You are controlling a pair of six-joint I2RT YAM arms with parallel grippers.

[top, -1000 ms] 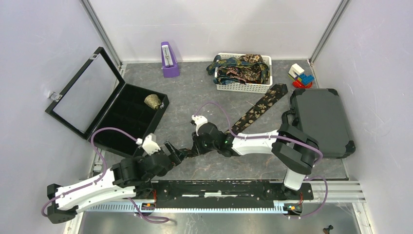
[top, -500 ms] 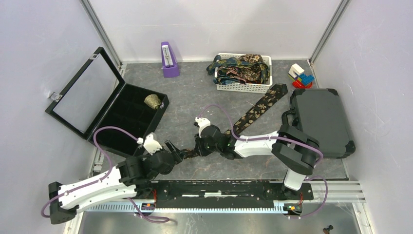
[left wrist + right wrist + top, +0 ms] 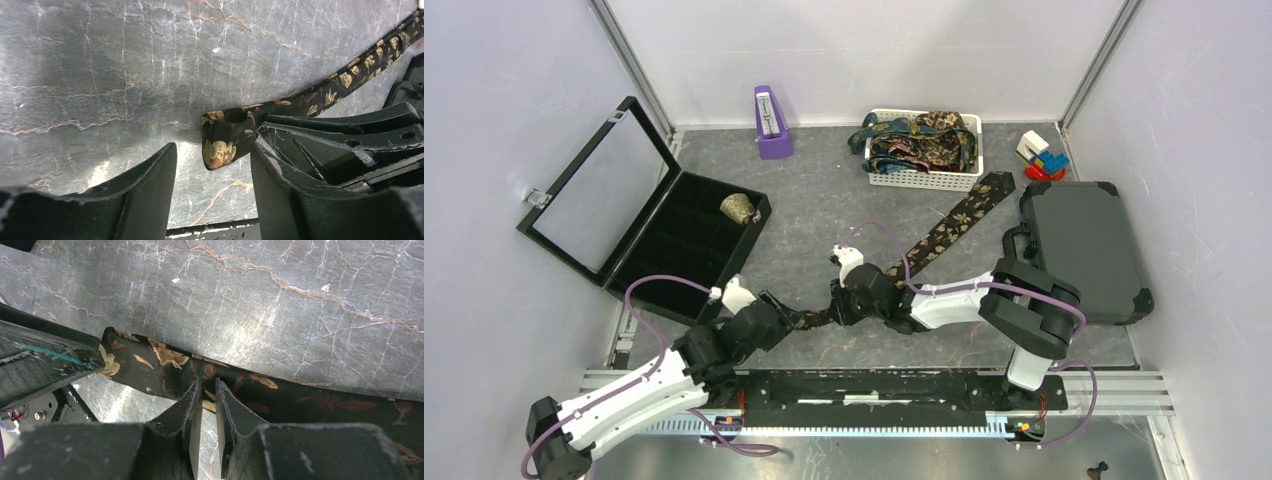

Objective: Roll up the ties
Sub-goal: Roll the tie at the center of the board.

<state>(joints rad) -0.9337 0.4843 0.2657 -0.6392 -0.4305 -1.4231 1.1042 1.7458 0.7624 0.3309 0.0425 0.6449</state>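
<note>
The roll looks barely begun: the tie (image 3: 227,142) has its narrow tip folded once between the spread fingers of the left gripper (image 3: 212,150), touching the right-hand one, while the right gripper (image 3: 206,387) pinches the band beyond it, so next the left should close and turn.

Lab robot cell: white panel walls (image 3: 874,50), aluminium corner posts (image 3: 636,70), slotted mounting rail (image 3: 1114,388).

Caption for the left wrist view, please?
Open left gripper straddles the folded end of a dark floral tie on the grey table.
</note>
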